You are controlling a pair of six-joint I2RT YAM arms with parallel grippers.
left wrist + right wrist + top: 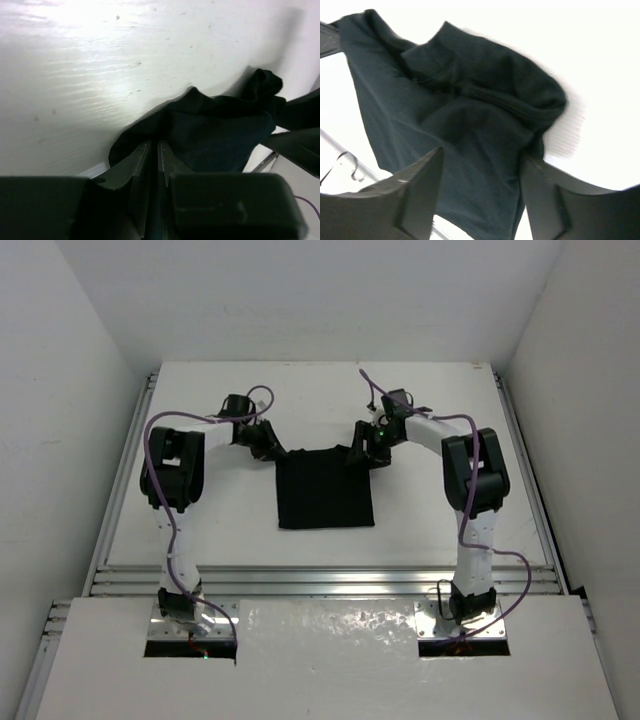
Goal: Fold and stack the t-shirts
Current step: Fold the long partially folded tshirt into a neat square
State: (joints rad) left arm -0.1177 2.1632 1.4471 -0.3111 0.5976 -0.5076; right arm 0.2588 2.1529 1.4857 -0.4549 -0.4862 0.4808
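The black t-shirt (325, 490) is lying folded in the middle of the worktop (430, 530). The left pincer (154, 145) is clenching its far left corner; the right pincer (482, 157) is hanging released, jaws straddling the far right corner.

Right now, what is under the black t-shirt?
The black t-shirt lies on the white table, which shows all round it. The tabletop directly beneath is covered, so anything there cannot be seen. The left hand pinches its far corner.
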